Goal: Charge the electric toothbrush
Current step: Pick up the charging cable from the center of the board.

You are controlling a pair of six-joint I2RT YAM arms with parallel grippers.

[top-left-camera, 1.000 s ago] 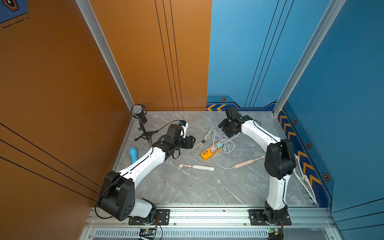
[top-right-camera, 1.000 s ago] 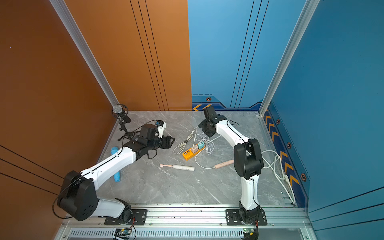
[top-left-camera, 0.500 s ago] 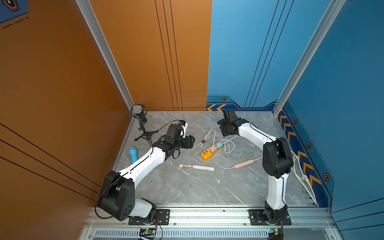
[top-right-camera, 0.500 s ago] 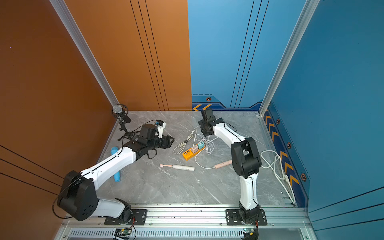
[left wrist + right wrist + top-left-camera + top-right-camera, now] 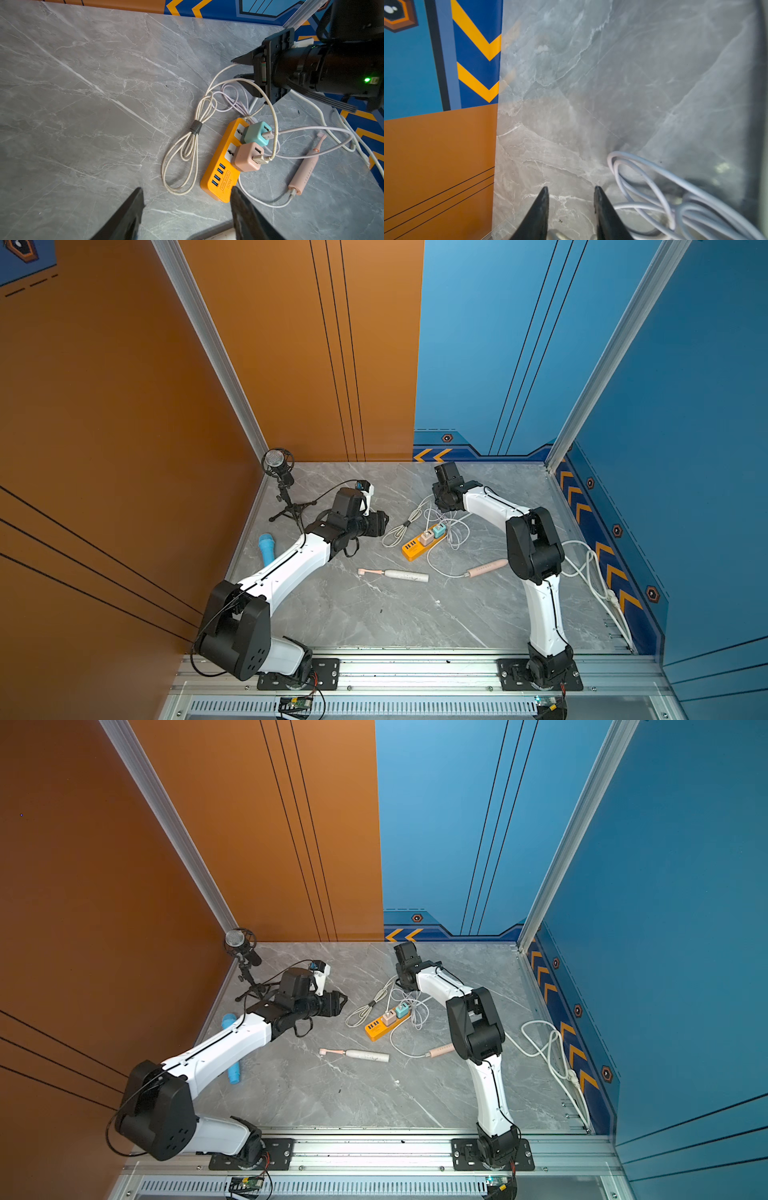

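Note:
A white electric toothbrush (image 5: 392,575) with a pink head lies loose on the grey floor. A pink toothbrush (image 5: 303,166) lies near it with a cable in its base. Between the arms sits the orange power strip (image 5: 218,180), which holds a pink adapter (image 5: 247,159) and a teal adapter (image 5: 256,134). My right gripper (image 5: 233,69) hangs low over the cable tangle. Its jaws stand a narrow way apart, and the white cable (image 5: 220,73) runs in between them. They do not pinch it. My left gripper (image 5: 187,188) is open and empty, just short of the strip.
A microphone on a tripod (image 5: 278,472) stands in the far left corner. A blue cylinder (image 5: 266,547) lies beside my left arm. A thick white power cord (image 5: 590,572) loops along the right wall. The bundled part of the white cable (image 5: 195,128) lies left of the strip.
My right gripper has shifted a little left over the cables and its jaws have narrowed. The left arm and the toothbrushes have not moved.

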